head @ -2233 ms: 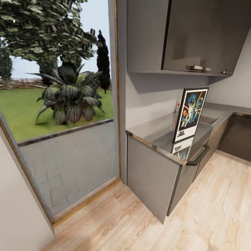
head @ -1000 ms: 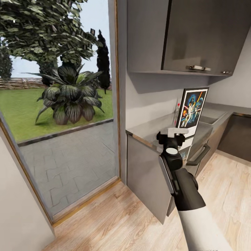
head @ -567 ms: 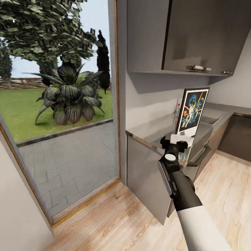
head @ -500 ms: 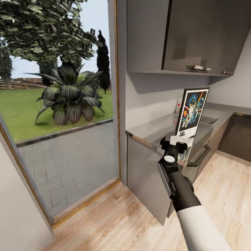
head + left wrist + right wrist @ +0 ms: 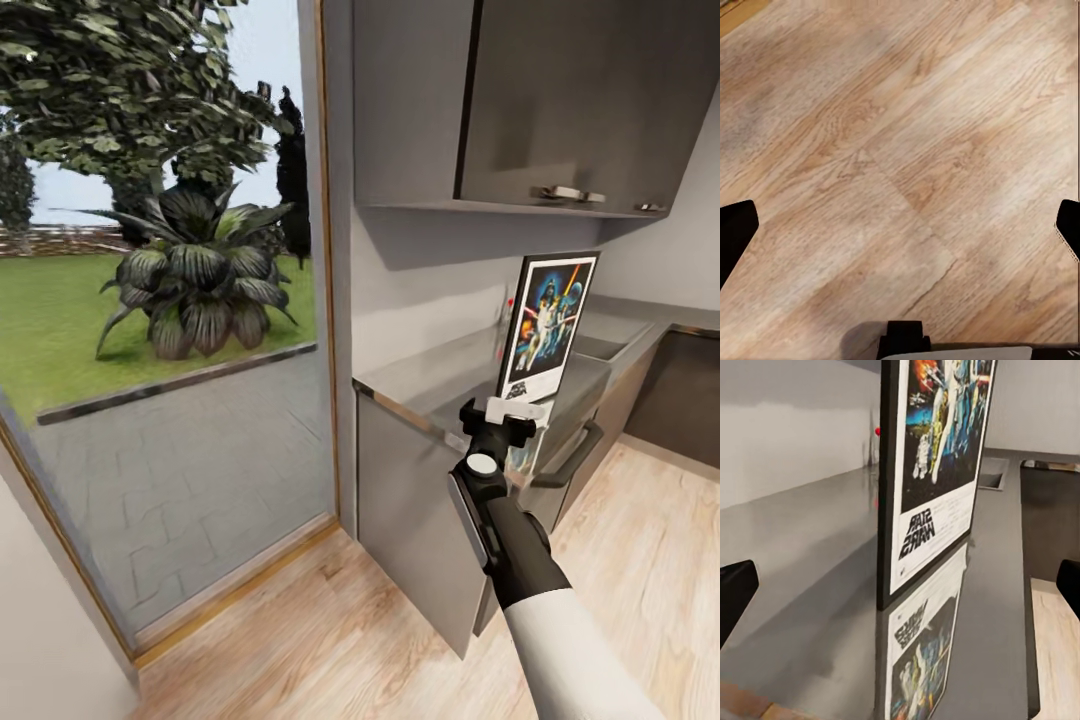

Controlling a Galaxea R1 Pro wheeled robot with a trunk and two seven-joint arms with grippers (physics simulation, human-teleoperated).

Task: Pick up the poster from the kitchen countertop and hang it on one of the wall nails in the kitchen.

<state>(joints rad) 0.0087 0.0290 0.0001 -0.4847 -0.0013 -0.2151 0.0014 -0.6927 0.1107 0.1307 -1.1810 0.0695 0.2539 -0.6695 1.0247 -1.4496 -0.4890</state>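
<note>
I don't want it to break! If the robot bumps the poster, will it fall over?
Probably, yes. The poster stands upright on its thin bottom edge on the glossy countertop, so a nudge could tip or slide it. Its black frame looks rigid, so it likely won't flop.

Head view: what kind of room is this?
Most likely a home kitchen: a grey countertop with an inset sink, a wall cabinet above, and a glass door to a garden.

Head view: high, looking down across the kitchen countertop. Right wrist view: close, low along that countertop, sharing the poster. Left wrist view: straight down at the wooden floor.
</note>
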